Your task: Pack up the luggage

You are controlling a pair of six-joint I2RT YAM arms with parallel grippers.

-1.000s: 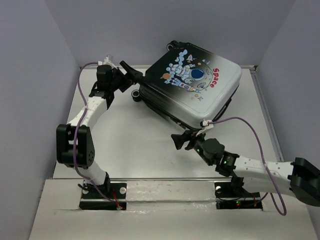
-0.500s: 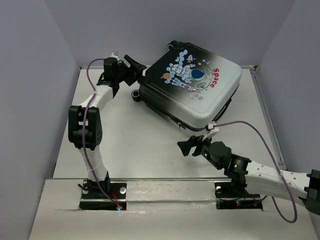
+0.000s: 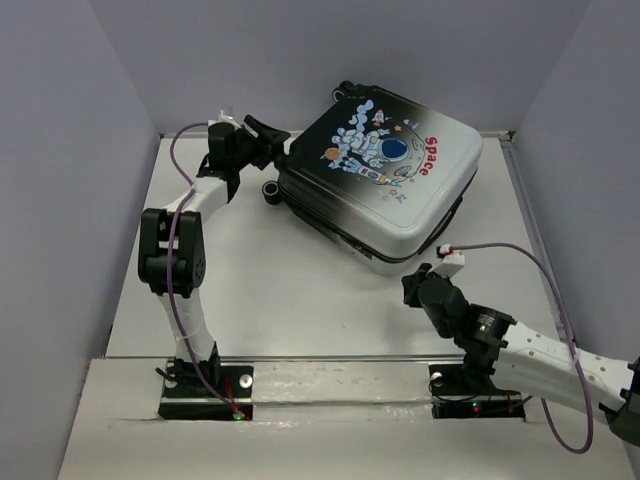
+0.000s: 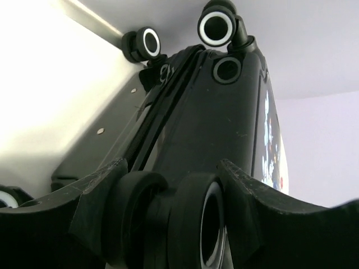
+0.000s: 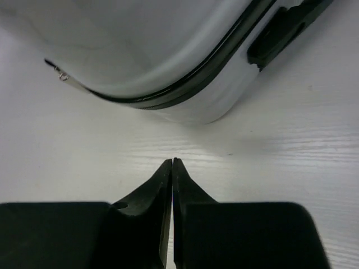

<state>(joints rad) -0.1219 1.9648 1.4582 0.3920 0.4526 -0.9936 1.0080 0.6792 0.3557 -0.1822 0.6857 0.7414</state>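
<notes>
The luggage (image 3: 380, 170) lies flat and closed at the back of the table, astronaut print up, its black wheels toward the left. My left gripper (image 3: 272, 137) is at its wheeled end. In the left wrist view a double black wheel (image 4: 193, 224) sits between the fingers (image 4: 98, 196), which touch it on both sides, so my left gripper (image 4: 174, 216) is shut on that wheel. Two more wheels (image 4: 216, 25) show above. My right gripper (image 3: 410, 288) is shut and empty just in front of the silver near corner of the luggage (image 5: 168, 50); my right gripper (image 5: 172, 163) rests low over the table.
The white table (image 3: 270, 290) has raised rails at its back and right edges and purple walls around it. A small zipper pull (image 5: 63, 75) hangs at the suitcase seam. A further wheel (image 3: 270, 187) sticks out at the luggage's left corner.
The right gripper shut and moved to the right, along the luggage's front edge. The left gripper pushed in onto the wheel and its jaws narrowed.
</notes>
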